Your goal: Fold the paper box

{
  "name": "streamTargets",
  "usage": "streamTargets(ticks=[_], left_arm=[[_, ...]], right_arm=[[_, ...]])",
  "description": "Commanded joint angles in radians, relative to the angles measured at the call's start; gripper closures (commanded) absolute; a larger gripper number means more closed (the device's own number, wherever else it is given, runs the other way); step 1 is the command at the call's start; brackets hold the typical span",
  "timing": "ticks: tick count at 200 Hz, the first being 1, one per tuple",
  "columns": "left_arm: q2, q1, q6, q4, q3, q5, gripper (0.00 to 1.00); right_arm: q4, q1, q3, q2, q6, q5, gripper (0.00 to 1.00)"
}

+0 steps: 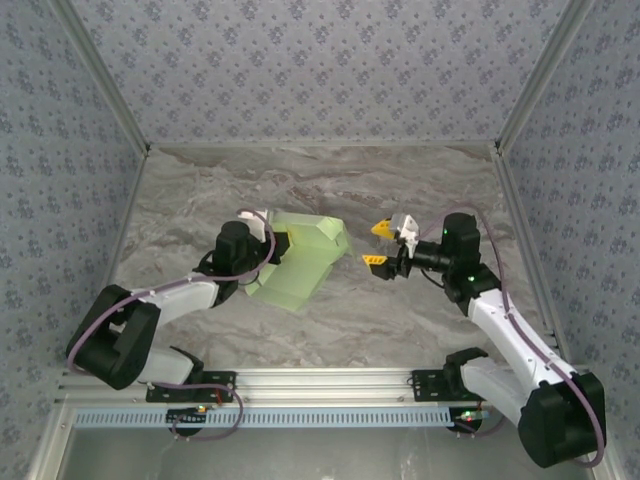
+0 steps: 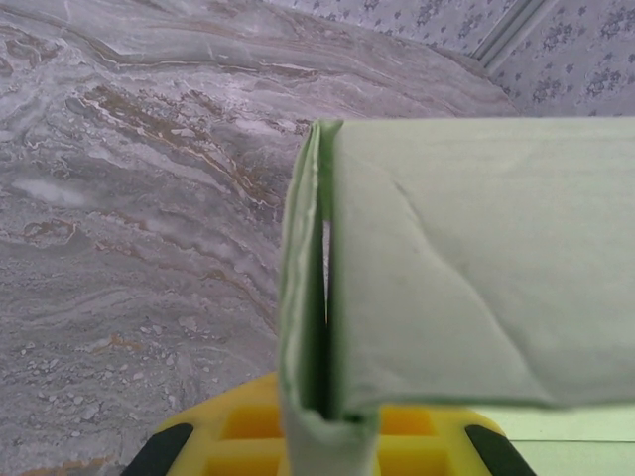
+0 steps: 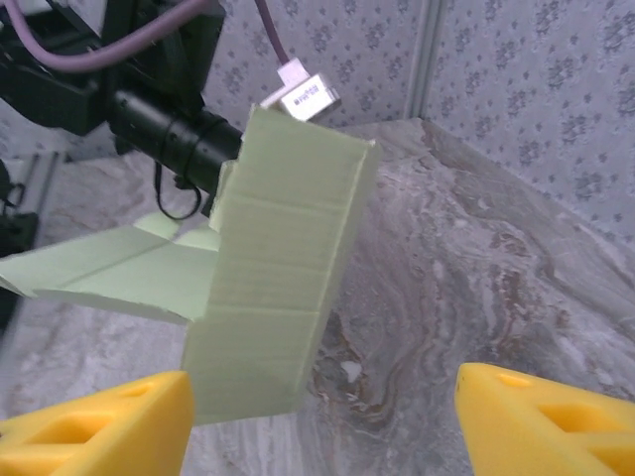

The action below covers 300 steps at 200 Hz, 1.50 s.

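Marbled surface [image 1: 420,180] under the paper box [image 1: 300,265], patterned walls [image 1: 320,60] behind it and to either side. Box part-folded, several panels upright. Its card hides most of the left fingers [image 2: 243,431], pinched tight on a doubled edge. Whether its lower edge touches the surface: unclear. Just right of the box, the right fingers [image 1: 381,229] are spread wide, holding nothing.
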Motion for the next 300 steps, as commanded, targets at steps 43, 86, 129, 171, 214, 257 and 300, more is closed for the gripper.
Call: streamTargets(ticks=[43,86,129,171,214,257,300], left_arm=[[-0.005,0.006,0.049,-0.015,0.052,0.087,1.0],[0.003,0.007,0.032,-0.003,0.058,0.104,1.0],[0.009,0.007,0.027,0.005,0.058,0.11,1.0],[0.011,0.006,0.021,0.016,0.05,0.081,1.0],[-0.018,0.003,-0.008,0.004,0.026,-0.051,1.0],[-0.031,-0.001,-0.018,-0.004,0.004,-0.188,1.0],[-0.02,-0.004,0.039,-0.03,0.014,-0.247,1.0]], right_arm=[[-0.308,0.019,0.198,0.216,-0.05,-0.193,0.32],[-0.165,0.114,0.169,0.272,-0.021,-0.069,0.35],[0.079,0.202,0.111,0.292,0.079,0.141,0.39],[0.191,0.274,0.087,0.293,0.126,0.268,0.4],[0.323,0.409,0.051,0.308,0.231,0.681,0.35],[0.301,0.466,0.095,0.387,0.283,0.874,0.33],[0.238,0.429,0.131,0.401,0.288,0.754,0.28]])
